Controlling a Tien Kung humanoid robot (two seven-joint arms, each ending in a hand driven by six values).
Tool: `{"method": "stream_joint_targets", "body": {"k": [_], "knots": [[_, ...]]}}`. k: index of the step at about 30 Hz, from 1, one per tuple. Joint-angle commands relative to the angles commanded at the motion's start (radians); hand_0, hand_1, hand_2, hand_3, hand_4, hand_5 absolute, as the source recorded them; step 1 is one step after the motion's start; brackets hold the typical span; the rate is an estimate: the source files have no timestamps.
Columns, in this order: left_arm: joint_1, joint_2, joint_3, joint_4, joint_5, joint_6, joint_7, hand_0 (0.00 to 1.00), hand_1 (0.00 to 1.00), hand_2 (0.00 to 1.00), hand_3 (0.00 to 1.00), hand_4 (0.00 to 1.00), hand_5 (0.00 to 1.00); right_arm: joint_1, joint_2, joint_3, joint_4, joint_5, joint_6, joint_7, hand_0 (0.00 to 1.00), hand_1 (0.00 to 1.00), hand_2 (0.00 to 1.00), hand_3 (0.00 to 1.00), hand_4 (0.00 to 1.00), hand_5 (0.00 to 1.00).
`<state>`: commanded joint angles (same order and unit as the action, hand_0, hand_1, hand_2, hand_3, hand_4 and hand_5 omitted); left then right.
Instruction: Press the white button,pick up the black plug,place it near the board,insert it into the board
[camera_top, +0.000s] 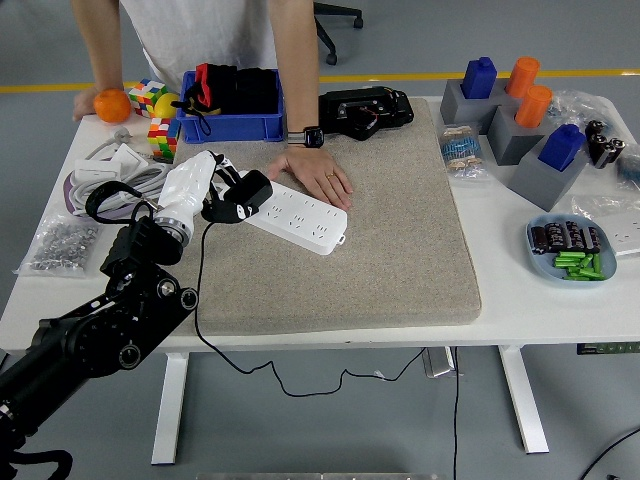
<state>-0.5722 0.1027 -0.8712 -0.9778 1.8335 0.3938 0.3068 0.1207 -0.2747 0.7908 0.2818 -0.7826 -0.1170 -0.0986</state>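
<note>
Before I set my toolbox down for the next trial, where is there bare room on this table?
The grey mat is bare from the white power strip rightward to its right edge, and along its near edge. Crowded: the left end around the left hand and black plug, the person's hand behind the strip, and the right side by the grey blocks and blue dish.

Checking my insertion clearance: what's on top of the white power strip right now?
A person's hand presses its far end. The black plug, held in the left robot hand, covers the near end of the white power strip; sockets beneath the plug are hidden.
</note>
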Motion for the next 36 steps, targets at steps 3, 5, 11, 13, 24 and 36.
{"method": "stream_joint_targets", "body": {"k": [3,5,11,13,24,36], "knots": [[-0.004,-0.006,0.004,0.014,0.0,0.006,0.0,0.123,0.249,0.257,0.438,0.509,0.002,0.0,0.0,-0.002,-0.001,0.001,0.0,-0.001,0.821,0.654,0.651,0.626,0.75,0.491],[-0.008,-0.01,0.006,0.027,-0.002,0.009,-0.003,0.123,0.249,0.257,0.438,0.509,0.002,-0.001,-0.001,-0.003,-0.001,0.001,0.0,0.0,0.821,0.654,0.651,0.626,0.75,0.491],[-0.016,-0.02,0.012,0.061,0.001,0.017,-0.005,0.118,0.247,0.256,0.438,0.514,0.002,0.001,0.0,-0.004,0.001,0.001,0.0,0.0,0.822,0.653,0.651,0.626,0.75,0.491],[-0.017,-0.022,0.012,0.067,0.001,0.019,-0.005,0.118,0.248,0.257,0.445,0.532,0.002,0.001,0.0,-0.004,0.002,0.001,0.0,0.0,0.822,0.654,0.65,0.625,0.749,0.49],[-0.029,-0.034,0.019,0.1,0.0,0.043,-0.003,0.111,0.247,0.256,0.445,0.534,0.002,0.002,-0.001,-0.005,0.001,0.003,0.0,0.0,0.821,0.653,0.65,0.625,0.749,0.49],[-0.029,-0.037,0.033,0.107,0.002,0.036,0.011,0.109,0.244,0.255,0.447,0.551,0.002,0.002,-0.001,-0.009,0.002,0.004,0.0,0.0,0.82,0.653,0.65,0.625,0.749,0.489]]}}
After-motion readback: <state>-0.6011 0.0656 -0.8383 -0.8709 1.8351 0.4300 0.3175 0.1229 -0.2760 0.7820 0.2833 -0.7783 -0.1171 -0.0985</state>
